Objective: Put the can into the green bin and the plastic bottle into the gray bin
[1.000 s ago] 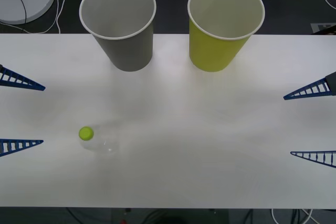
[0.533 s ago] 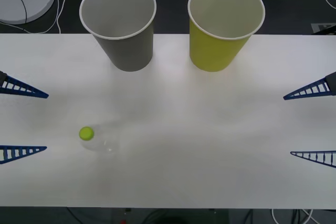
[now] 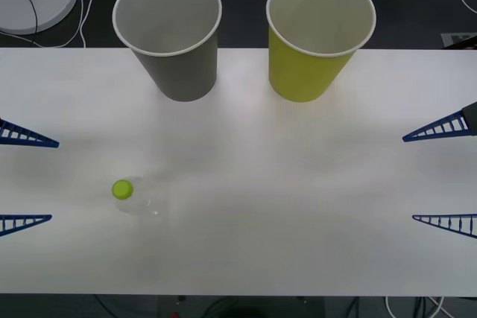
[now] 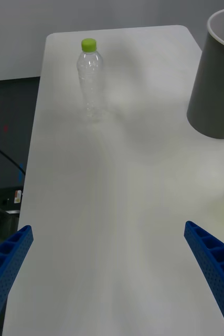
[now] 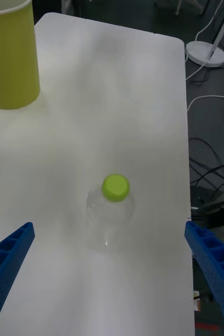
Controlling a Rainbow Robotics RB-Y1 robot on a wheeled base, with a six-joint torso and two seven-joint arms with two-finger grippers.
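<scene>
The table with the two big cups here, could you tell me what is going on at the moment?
Nothing is held yet. The plastic bottle stands upright on the white table, near its left front. The left gripper sits open beside it, the right gripper open at the far side. The gray bin and green bin stand at the back.

Both tools are cut off at the front view's side edges, leaving only blue fingertips, and ahead of the right tool point(image 4: 112, 273) the gray bin point(image 4: 216, 79) is clipped.
</scene>
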